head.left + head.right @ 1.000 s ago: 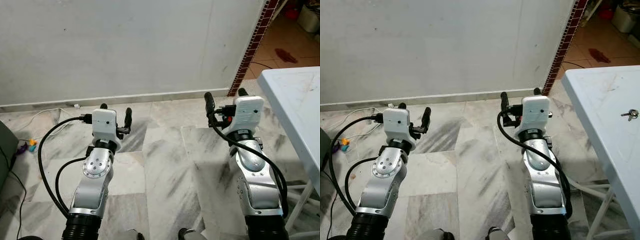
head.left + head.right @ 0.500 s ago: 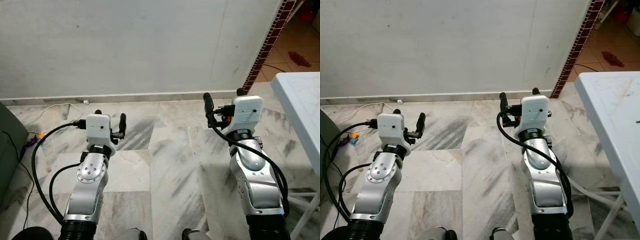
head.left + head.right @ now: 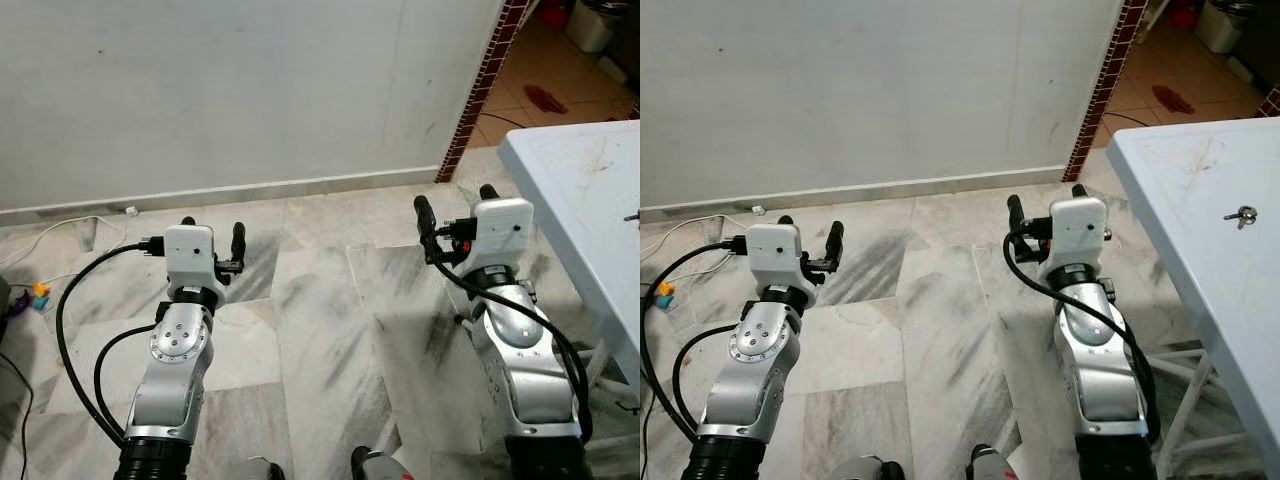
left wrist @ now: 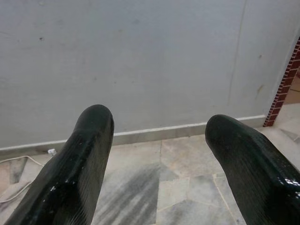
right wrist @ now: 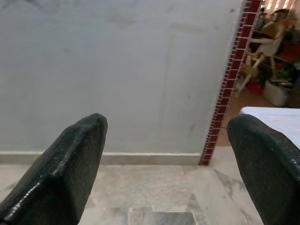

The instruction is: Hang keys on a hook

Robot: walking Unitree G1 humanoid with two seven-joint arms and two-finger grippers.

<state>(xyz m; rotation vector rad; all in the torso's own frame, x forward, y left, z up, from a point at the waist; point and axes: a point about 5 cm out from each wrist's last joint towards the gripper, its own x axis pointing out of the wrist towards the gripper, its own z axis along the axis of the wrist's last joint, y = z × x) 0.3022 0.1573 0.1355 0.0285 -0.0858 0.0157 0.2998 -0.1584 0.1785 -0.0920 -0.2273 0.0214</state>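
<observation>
Both arms are held out forward over the marble floor (image 3: 940,340), facing the plain grey wall (image 3: 250,90). The left gripper (image 3: 211,229) is carried above the floor tiles with its two black fingers spread apart, and nothing is held between them; through the left wrist view the fingers (image 4: 84,164) are seen parted, with only wall, skirting and marble floor framed in the gap. The right gripper (image 3: 1045,201) is likewise held wide open and empty, its fingers (image 5: 65,168) set well apart in the right wrist view. The keys (image 3: 1240,214) are found lying on the white tabletop (image 3: 1180,190) off to the robot's right, near its outer edge, well apart from both grippers. A red-brick pillar edge (image 3: 1102,85) is seen at the wall's right end, just beyond the tabletop's far corner. A white cable (image 3: 60,235) is trailed along the floor by the skirting on the left.
</observation>
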